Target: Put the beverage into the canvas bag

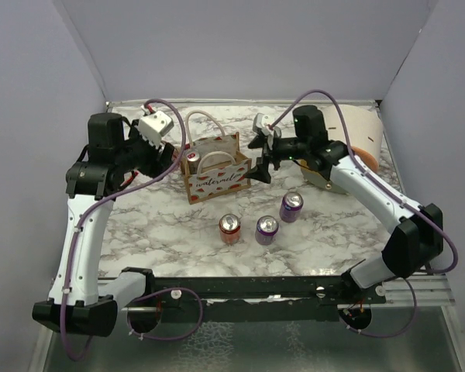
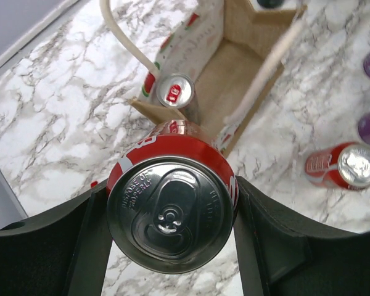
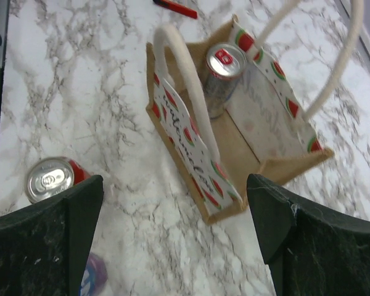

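The canvas bag [image 1: 214, 167] stands on the marble table, tan with white rope handles and a watermelon side panel. One can [image 1: 192, 157] stands inside it at its left end. My left gripper [image 1: 169, 159] is just left of the bag and is shut on a red beverage can [image 2: 171, 213], held tilted above the table beside the bag [image 2: 237, 65]. My right gripper [image 1: 260, 164] is open and empty at the bag's right end. In the right wrist view the bag [image 3: 246, 132] and the can inside it [image 3: 225, 64] lie beyond its open jaws [image 3: 174, 185].
Three cans stand in front of the bag: a red one [image 1: 229, 228] and two purple ones [image 1: 266, 229] [image 1: 291, 207]. A large peach-and-tan container [image 1: 363, 139] sits at the back right, behind my right arm. Grey walls enclose the table.
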Robot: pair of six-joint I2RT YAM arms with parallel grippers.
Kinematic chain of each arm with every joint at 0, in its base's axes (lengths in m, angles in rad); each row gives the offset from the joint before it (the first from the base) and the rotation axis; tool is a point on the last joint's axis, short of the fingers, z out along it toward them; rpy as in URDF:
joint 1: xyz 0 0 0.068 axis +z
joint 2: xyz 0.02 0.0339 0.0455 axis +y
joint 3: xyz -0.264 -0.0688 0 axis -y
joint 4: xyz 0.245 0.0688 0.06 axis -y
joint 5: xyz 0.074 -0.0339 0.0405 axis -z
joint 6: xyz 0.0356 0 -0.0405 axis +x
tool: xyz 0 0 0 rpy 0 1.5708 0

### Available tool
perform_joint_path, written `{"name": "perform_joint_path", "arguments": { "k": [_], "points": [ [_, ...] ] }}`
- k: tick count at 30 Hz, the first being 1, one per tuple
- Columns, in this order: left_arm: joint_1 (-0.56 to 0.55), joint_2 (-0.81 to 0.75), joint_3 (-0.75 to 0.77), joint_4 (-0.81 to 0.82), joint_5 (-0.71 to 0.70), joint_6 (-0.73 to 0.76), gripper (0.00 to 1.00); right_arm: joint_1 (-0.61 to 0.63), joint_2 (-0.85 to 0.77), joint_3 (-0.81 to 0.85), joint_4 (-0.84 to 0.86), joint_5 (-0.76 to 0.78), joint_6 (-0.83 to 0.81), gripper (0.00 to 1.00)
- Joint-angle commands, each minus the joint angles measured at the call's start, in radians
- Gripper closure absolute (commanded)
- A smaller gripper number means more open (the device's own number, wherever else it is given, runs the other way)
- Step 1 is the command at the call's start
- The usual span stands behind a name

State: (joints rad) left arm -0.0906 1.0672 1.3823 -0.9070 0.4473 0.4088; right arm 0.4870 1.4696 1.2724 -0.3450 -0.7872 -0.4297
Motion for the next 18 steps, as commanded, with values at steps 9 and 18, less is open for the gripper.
{"name": "perform_joint_path", "arguments": {
  "k": [9,18],
  "points": [
    [0.006,0.114,0.076,0.254,-0.001,-0.246,1.0,0.166,0.234,0.293,0.012,-0.038,-0.04,0.1],
    [0.002,0.186,0.057,0.335,0.093,-0.28,1.0,0.194,0.189,0.194,-0.02,-0.177,-0.085,0.41]
  ]
}}
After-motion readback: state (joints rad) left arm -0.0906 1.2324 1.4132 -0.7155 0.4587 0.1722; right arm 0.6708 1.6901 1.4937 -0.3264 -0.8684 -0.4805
